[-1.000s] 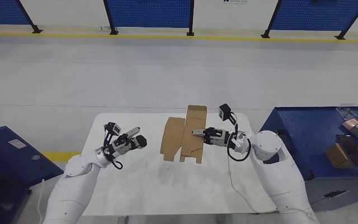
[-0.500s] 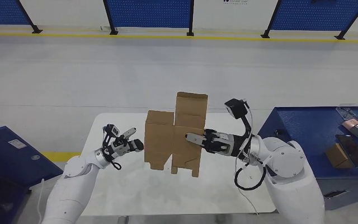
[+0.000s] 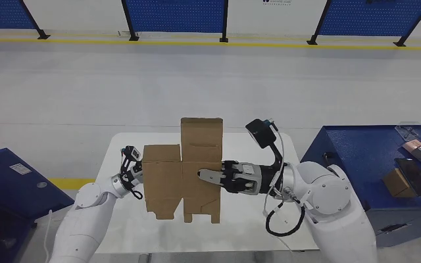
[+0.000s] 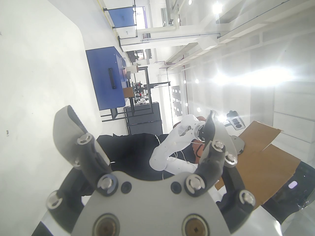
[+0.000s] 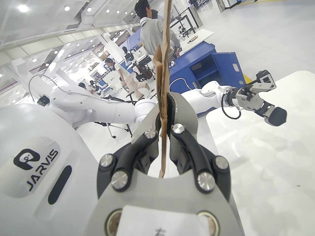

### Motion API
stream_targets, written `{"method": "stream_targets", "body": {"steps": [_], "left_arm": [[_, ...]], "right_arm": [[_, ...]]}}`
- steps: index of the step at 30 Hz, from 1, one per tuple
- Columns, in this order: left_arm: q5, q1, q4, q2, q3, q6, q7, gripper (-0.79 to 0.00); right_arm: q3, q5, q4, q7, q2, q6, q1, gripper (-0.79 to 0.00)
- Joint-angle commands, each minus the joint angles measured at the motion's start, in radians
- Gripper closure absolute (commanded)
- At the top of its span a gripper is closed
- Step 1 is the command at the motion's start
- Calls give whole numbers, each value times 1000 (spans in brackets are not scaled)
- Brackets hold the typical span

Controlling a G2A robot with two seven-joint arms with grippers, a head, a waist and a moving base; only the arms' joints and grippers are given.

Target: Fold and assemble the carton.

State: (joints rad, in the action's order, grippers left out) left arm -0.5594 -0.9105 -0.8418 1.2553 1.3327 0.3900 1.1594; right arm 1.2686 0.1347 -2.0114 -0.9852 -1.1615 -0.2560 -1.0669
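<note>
A flat, unfolded brown carton [image 3: 182,169] is held up off the white table [image 3: 263,227], its broad face toward the top camera. My right gripper [image 3: 201,175] is shut on the carton's right edge. In the right wrist view the carton [image 5: 165,50] runs edge-on between the closed fingers of my right gripper [image 5: 164,117]. My left gripper [image 4: 140,124] is open with nothing between its fingers and stays low over the table's left side. From there the carton [image 4: 268,153] shows off to one side. In the top view the carton covers the left fingertips.
Blue cabinets stand off the table, one at the right [image 3: 368,164] and one at the left [image 3: 20,191]. Bare tabletop lies under and in front of the raised carton. In the right wrist view my left gripper [image 5: 272,114] hovers over the table's far corner.
My right gripper has lifted the carton from lying flat on the table and carried it up and leftward. The carton now hides the left gripper's tips in the top view.
</note>
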Motion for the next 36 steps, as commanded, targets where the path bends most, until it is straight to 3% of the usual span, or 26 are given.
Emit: {"method": "stream_targets", "body": {"steps": [1,4,6,11,14,18,22,26,30,34,36], "left_arm": [[0,0,0,0,0,0,0,-785],[0,0,0,0,0,0,0,-785],[0,0,0,0,0,0,0,-785],[0,0,0,0,0,0,0,-785],[0,0,0,0,0,0,0,-785],[0,0,0,0,0,0,0,-785],[0,0,0,0,0,0,0,-785],[0,0,0,0,0,0,0,-785],[0,0,0,0,0,0,0,-785],[0,0,0,0,0,0,0,-785],[0,0,0,0,0,0,0,-785]], "right_arm": [[-3,26,-2,18,-1,3,-10,0],[9,269,37,59,-7,56,-19,0],[8,508,99,59,-13,165,-12,0],[-83,1188,266,3,-39,630,34,0],[-173,1459,355,10,-57,879,54,0],[-291,1899,474,111,-86,1146,52,0],[-390,2287,537,339,-107,1203,62,0],[-416,2468,544,485,-112,1177,57,0],[-388,2498,534,554,-110,1160,55,0],[-268,2259,483,489,-100,1074,59,0],[-191,2023,451,406,-93,972,62,0]]}}
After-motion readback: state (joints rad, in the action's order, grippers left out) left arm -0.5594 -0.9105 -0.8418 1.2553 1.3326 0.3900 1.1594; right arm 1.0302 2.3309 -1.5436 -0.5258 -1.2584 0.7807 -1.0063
